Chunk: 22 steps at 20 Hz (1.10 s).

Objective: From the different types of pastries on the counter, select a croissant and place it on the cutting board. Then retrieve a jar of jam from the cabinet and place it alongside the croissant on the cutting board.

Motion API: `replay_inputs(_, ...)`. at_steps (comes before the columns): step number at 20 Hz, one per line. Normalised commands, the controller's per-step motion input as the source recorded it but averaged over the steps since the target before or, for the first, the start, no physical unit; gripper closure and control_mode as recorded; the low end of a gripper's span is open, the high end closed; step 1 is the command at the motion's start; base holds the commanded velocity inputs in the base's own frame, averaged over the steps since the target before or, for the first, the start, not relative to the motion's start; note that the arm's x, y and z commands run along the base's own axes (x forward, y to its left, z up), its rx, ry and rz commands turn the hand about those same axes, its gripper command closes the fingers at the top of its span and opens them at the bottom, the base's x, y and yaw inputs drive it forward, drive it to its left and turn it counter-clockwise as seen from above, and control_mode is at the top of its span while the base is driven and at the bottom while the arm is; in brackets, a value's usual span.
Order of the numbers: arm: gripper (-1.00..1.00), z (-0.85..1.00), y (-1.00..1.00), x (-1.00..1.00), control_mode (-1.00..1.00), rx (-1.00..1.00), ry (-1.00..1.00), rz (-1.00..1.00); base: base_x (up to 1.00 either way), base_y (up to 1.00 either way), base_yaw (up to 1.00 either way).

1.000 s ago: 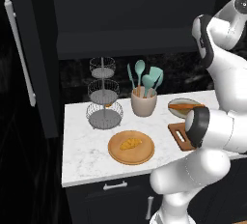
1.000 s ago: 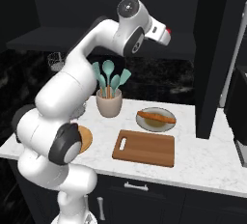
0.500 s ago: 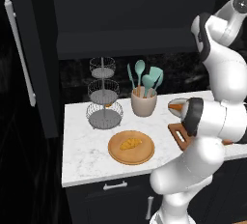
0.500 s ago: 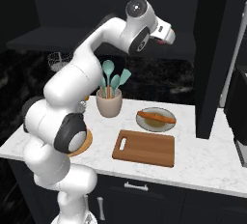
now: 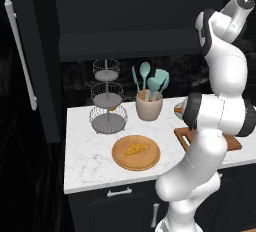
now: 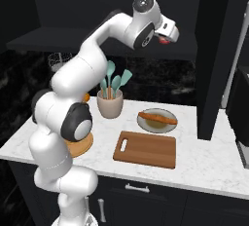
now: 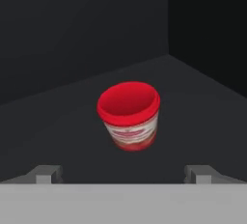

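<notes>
Dark cabinet shelf (image 7: pixel 72 117); jar of jam (image 7: pixel 129 115) ahead of spread gripper (image 7: pixel 123 174)

The jar (image 7: pixel 129 114) stands alone on the dark shelf (image 7: pixel 202 112); bare floor on every side, walls well behind.

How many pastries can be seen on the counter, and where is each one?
2. The croissant lies on the round wooden plate; the long pastry lies on the grey plate behind the cutting board. Others may be hidden.

I see flat, dim rendering; the white counter (image 5: pixel 90 151) stands out bright; cabinet interior murky, no visible shadow under the jar (image 7: pixel 129 116); slightly blurred.
</notes>
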Motion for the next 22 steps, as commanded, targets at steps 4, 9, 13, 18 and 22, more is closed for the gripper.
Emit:
replay_inputs(4,-1.0,0.0,0.0,0.58,-1.0,0.0,0.07,0.0,0.0,0.0,0.0)
replay_inputs(9,-1.0,0.0,-0.11,0.18,-1.0,0.01,0.02,0.0,0.0,0.0,0.0)
replay_inputs(13,-1.0,0.0,-0.4,0.44,-1.0,0.0,0.06,0.03,0.0,0.0,0.0)
replay_inputs(18,-1.0,0.0,0.0,0.01,-1.0,0.0,0.0,0.0,0.0,0.0,0.0)
replay_inputs(22,-1.0,-0.06,-0.01,0.0,-1.0,0.0,0.01,0.0,0.0,0.0,0.0)
